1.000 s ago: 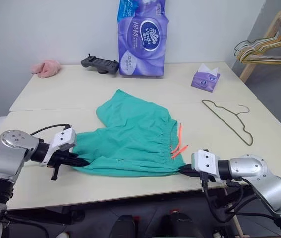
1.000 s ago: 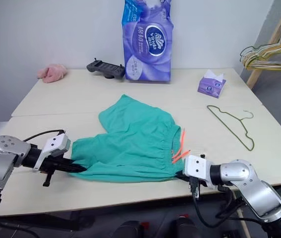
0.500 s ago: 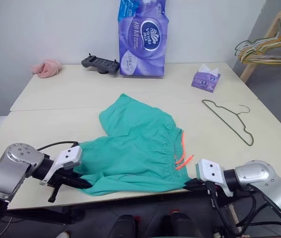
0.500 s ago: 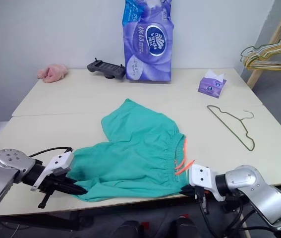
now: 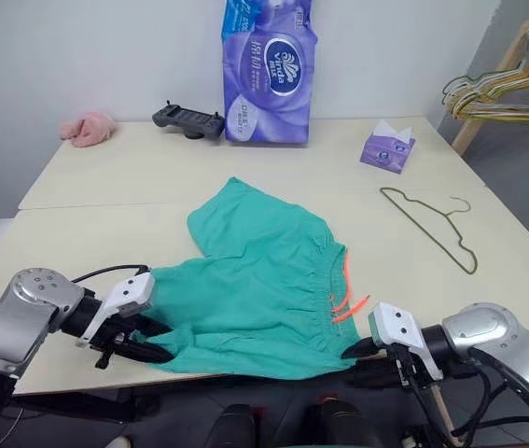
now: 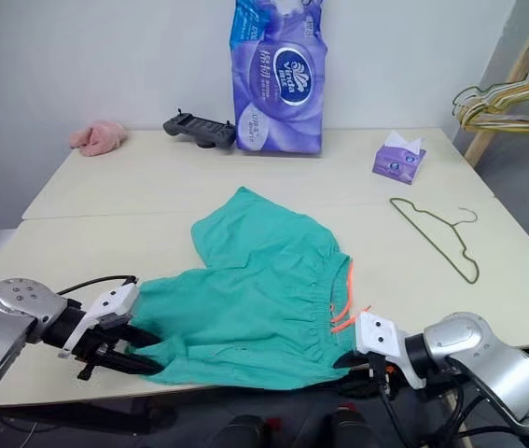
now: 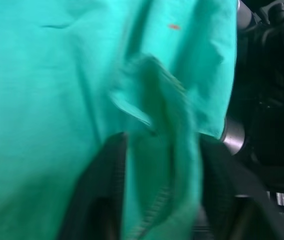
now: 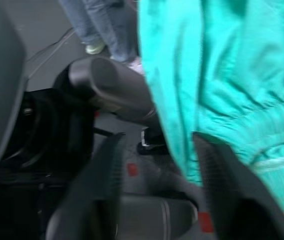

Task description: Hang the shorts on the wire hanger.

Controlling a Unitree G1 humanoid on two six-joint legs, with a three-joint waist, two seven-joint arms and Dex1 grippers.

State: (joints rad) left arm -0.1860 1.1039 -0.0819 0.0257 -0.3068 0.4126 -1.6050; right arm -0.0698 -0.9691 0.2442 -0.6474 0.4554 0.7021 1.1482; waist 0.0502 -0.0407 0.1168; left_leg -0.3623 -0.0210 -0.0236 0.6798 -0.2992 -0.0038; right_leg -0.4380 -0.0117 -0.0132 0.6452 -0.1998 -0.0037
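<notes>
At six o'clock on table (image 5: pixel 77 177), shorts (image 5: pixel 264 280) laid flat; left gripper (image 5: pixel 143 343) and right gripper (image 5: pixel 362 362) both released; next, grip shorts again.

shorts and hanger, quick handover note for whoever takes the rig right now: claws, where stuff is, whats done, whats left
Left claw: open, a fold of the shorts lying loose between its fingers at their left corner.
Right claw: open, beside the waistband corner, gripping nothing.
Shorts: flat on the table, near edge at the table's front edge.
Wire hanger: flat on the table to the right, apart from the shorts, untouched.
Done: no hanging yet.
Left: pick up the shorts and hanger, then hang the shorts on it.
</notes>
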